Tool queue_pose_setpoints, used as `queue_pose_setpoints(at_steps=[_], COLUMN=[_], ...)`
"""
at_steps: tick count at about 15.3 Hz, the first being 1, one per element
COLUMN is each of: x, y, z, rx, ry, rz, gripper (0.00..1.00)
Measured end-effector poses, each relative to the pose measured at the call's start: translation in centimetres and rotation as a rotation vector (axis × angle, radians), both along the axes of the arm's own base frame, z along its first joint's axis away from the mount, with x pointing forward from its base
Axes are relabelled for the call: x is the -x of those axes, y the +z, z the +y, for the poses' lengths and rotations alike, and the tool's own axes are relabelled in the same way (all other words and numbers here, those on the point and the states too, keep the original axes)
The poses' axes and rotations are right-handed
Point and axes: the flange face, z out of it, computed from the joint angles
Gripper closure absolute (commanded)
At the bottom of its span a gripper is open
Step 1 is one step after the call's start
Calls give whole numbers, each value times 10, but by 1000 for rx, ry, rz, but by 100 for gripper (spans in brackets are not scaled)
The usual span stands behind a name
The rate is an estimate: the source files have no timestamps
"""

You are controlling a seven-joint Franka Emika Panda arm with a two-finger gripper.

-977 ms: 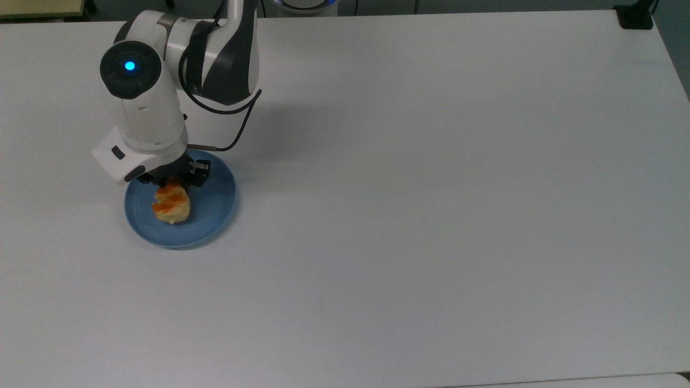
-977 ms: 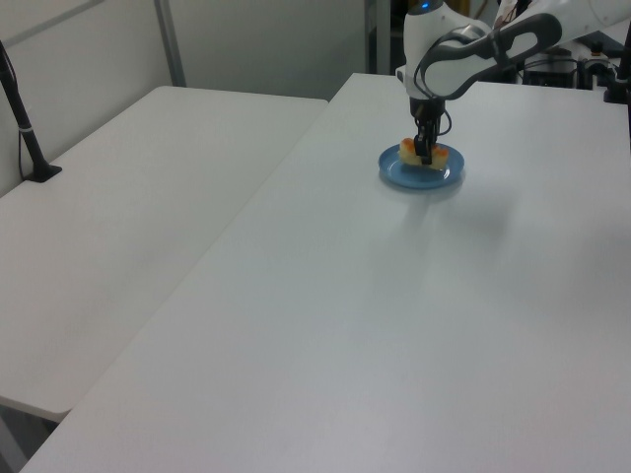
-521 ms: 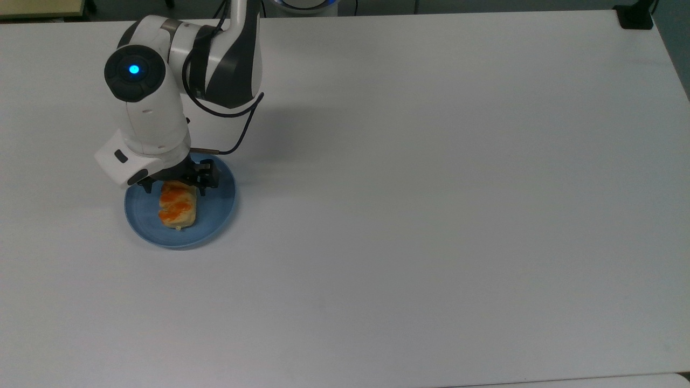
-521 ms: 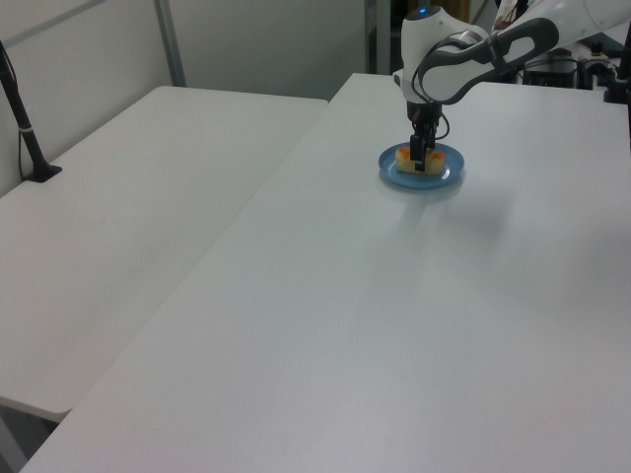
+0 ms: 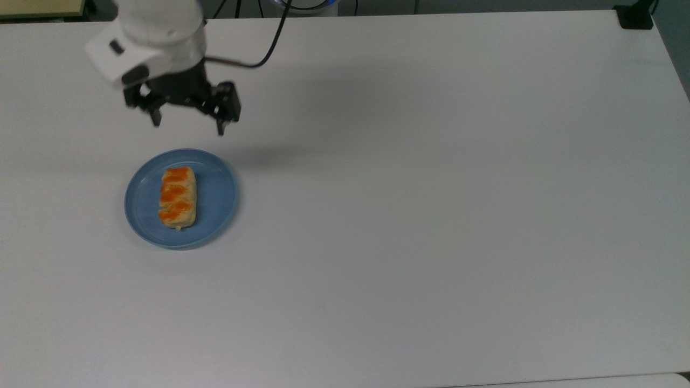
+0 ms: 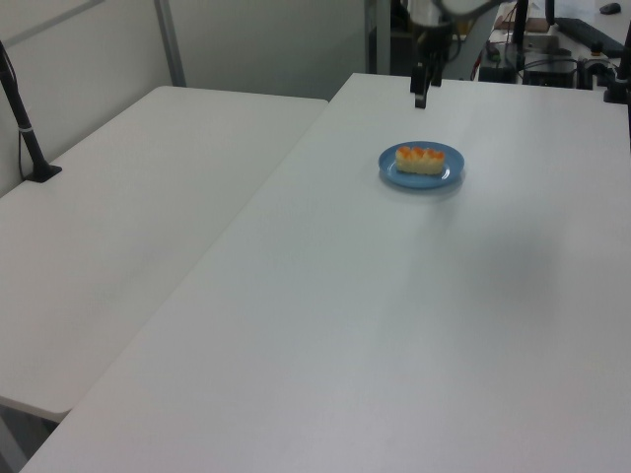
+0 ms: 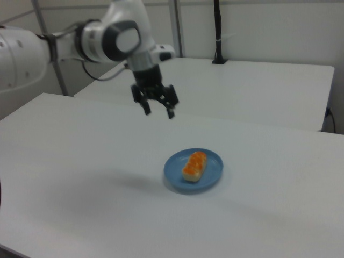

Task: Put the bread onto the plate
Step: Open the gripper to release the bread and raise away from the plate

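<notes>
The bread [image 5: 177, 197] [image 6: 420, 159] [image 7: 194, 165], a pale loaf with orange stripes, lies flat on the light-blue plate [image 5: 218, 195] [image 6: 444, 176] [image 7: 210, 174] at the top view's left. My gripper [image 5: 188, 124] [image 7: 158, 112] [image 6: 420, 98] hangs well above the table, clear of the plate and toward the top view's upper edge. Its two black fingers stand wide apart with nothing between them.
The white table [image 5: 431, 215] stretches bare to the top view's right. A second white table [image 6: 128, 197] adjoins it on the left view's left, with a black post [image 6: 25, 128] on it. A black post base [image 5: 636, 16] sits at the top view's far right corner.
My gripper has risen off the plate and drawn back toward the top view's upper edge. The bread, which it had just let go, stays lying on the plate.
</notes>
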Motion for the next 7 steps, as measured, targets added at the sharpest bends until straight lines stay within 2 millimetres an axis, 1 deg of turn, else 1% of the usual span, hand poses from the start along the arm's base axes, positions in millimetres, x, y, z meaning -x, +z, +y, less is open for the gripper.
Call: queue_pose_setpoints(at_steps=[2, 4, 6, 7], x=[20, 40, 58, 67], y=[36, 63, 83, 87], z=[25, 47, 67, 74], rx=[-14, -44, -54, -55], ry=[-37, -66, -105, -119], rz=[7, 19, 30, 32], gripper=[0, 0, 0, 0])
